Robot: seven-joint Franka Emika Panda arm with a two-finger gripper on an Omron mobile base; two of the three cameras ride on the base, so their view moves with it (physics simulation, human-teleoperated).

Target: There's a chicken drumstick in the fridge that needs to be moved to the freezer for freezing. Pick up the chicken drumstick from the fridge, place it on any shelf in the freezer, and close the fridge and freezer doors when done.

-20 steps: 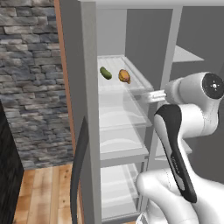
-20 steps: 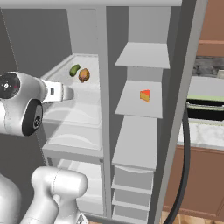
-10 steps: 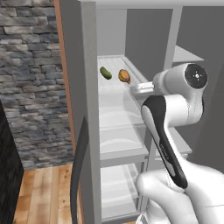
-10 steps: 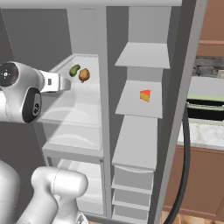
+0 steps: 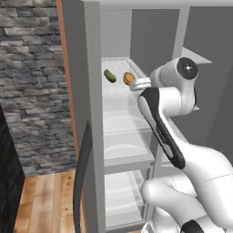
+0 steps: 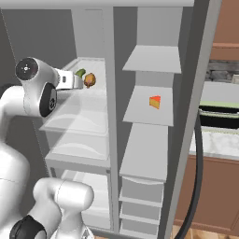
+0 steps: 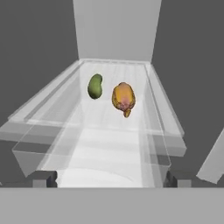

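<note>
Fridge compartment, upper glass shelf point(image 7: 109, 144): two food items on it, side by side toward the back. One chicken drumstick point(image 7: 123, 99), orange-brown. One green pickle-like vegetable point(image 7: 95, 85), just beside the drumstick on its left in the hand view, a small gap between them, not touching.

Drumstick: lies flat on the shelf. In the hand view its fat, rounded end sits away from the camera and the narrow bone tip points toward the camera, so the long axis runs roughly front to back along the shelf. From the left base view it shows as a small orange lump point(image 5: 129, 78) right of the green one point(image 5: 109, 75); from the right base view point(image 6: 89, 80) it sits right of the green one point(image 6: 80, 73).

Hand point(image 7: 109, 179): two dark finger tips low in the hand view, one at each side of the shelf's width, set wide apart with nothing between them. It is short of the drumstick, at the front of the shelf, aimed straight along it. In the right base view the hand point(image 6: 76, 81) is close beside the drumstick.

Freezer side, right base view: one orange cheese wedge point(image 6: 155, 101) alone on a grey shelf point(image 6: 140, 112). Both doors stand open.
</note>
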